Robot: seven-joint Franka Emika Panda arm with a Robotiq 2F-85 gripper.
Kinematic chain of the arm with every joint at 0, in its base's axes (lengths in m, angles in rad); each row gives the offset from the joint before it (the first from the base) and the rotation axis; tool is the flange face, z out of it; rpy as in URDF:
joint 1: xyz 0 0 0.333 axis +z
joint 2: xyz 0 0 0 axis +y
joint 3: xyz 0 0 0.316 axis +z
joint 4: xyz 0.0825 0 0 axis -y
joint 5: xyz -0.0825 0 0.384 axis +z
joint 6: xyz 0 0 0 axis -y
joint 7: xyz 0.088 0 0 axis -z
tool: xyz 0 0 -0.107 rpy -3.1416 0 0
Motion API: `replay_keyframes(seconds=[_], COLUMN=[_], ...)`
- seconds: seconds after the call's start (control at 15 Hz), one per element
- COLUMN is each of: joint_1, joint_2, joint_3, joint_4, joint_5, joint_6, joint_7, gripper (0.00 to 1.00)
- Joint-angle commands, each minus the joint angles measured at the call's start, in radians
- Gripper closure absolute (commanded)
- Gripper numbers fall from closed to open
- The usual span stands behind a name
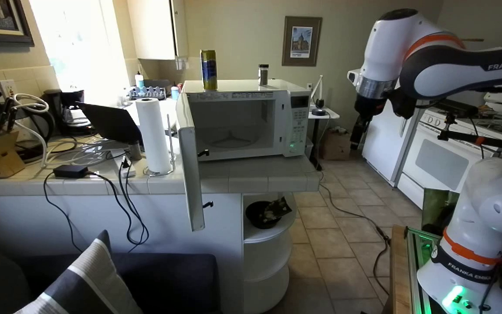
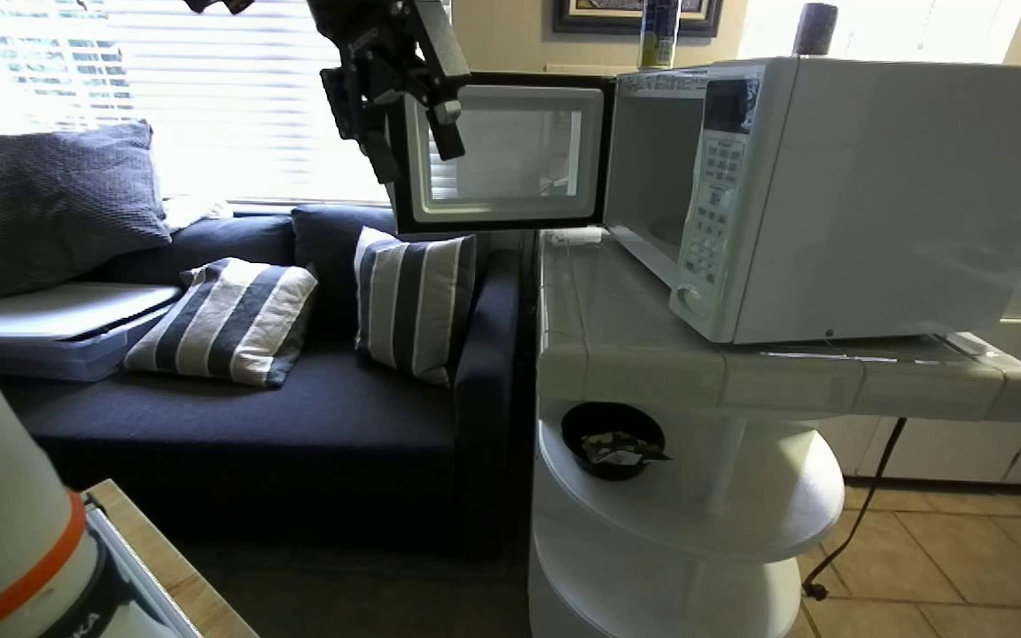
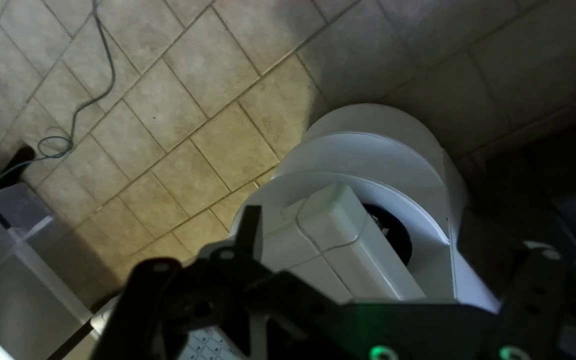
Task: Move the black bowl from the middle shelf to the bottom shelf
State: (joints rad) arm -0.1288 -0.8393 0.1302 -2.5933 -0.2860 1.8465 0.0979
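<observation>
The black bowl (image 2: 604,418) stands mouth up on the rounded shelf (image 2: 732,505) just under the tiled counter (image 2: 621,346), with a crinkled packet (image 2: 621,449) lying in it; the gripper (image 2: 417,161) hangs well apart from it, its jaws spread with nothing between them. The bowl is likely light and stiff, its wall perhaps smooth enough to slip in a loose pinch; the light is too poor to tell plastic from metal. The rim on the outward side looks the best hold, one jaw inside and one outside, away from the packet, which may slide if the bowl tips. The white shelf looks flat and smooth, and the counter overhangs it, so a level approach from the side seems called for. A microwave (image 2: 883,204) sits on the counter, its door (image 1: 191,183) swung wide; a dark sofa (image 2: 324,434) and tiled floor (image 1: 342,244) flank the shelves.
</observation>
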Motion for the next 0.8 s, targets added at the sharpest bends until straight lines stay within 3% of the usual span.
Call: replay_keyframes(seconds=[0.0,0.33,0.53,0.73], joint_1=[-0.036,-0.14,-0.195,-0.206], joint_2=[0.246,0.532,0.712,0.888], joint_3=[0.159,0.378,0.453,0.476], joint_4=[0.09,0.184,0.234,0.291], joint_5=[-0.082,-0.245,-0.397,-0.589], joint_6=[0.011,0.021,0.044,0.037], joint_7=[0.102,0.247,0.325,0.455], gripper=[0.0,0.0,0.0,0.0])
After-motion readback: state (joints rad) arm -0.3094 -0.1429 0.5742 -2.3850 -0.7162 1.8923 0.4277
